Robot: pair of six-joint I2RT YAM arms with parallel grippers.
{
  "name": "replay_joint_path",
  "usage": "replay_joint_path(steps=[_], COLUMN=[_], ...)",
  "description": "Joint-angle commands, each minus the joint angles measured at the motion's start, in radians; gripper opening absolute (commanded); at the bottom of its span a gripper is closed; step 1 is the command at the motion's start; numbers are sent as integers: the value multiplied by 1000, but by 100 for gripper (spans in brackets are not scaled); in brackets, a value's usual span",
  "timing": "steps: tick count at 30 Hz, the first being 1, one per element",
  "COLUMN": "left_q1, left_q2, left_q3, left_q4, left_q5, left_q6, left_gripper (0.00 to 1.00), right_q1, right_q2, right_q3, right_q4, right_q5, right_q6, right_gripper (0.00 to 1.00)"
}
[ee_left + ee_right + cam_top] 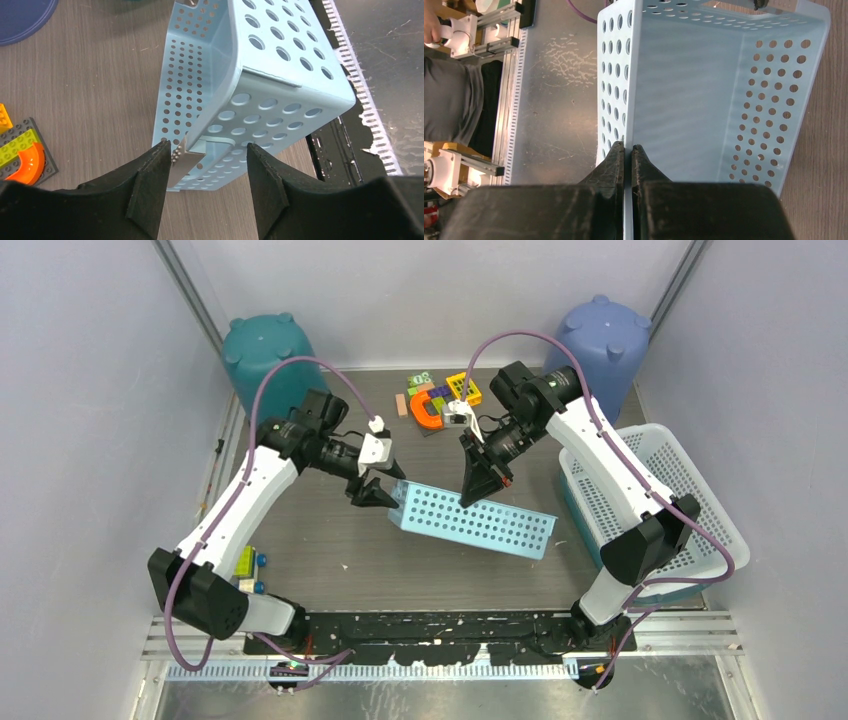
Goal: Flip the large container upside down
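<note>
Your right gripper [628,147] has its jaws together on the thin edge of the bin [684,90]: one finger lies on the holed outer face, the other on the smooth inner face. From that wrist you look straight into the bin's hollow, with the small-holed panel running down the right of the frame.

Your left gripper [207,145] stands with its jaws apart. The handle lip at the bin's [280,65] near end sits between the two fingers [150,185]. The left finger is at the lip's corner, and there is a gap on the right finger's side, so nothing is clamped there.

In the top view the bin [480,523] is in the middle of the frame, tipped on its side in the air above the table [330,540]. One long wall with large holes faces up, running from centre toward lower right. The right gripper [478,490] comes down on its upper long edge. The left gripper [375,492] is at its left end.

Toy blocks [440,400] lie at upper centre, apart from the bin. A teal tub [265,350] stands at upper left and a blue tub [600,340] at upper right. A white basket [660,490] sits along the right side, near the bin's right end.
</note>
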Motion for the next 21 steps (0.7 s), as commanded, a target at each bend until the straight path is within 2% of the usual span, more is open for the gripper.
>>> replay_joint_path(steps=[1,4,6,12,16,21], left_q1=[-1,-1,-1,33,76,114], left_q2=[-16,-12,-10,-45,-49,-35], left_q3=[-24,-22,-16,11,37,83], left_q4=[67,82,76,41,34,-21], left_q5=[-29,-29,-40,-106,-116,-75], left_q6=[-14,-19,-13,9,8,52], left_gripper=[57,51,50,71,76,76], right_q1=[7,8,7,11,16,22], right_q2=[-21,-19,-20,-14,-15,-25], right_q3=[39,38,33,31,25,22], right_q4=[-154,-154,-154,-153,-153,-154], right_q5=[-61,-56,-51,-47,-44,-44], right_q6=[-30,-27,-28,-31,-33,-33], right_gripper=[1,1,1,1,1,1])
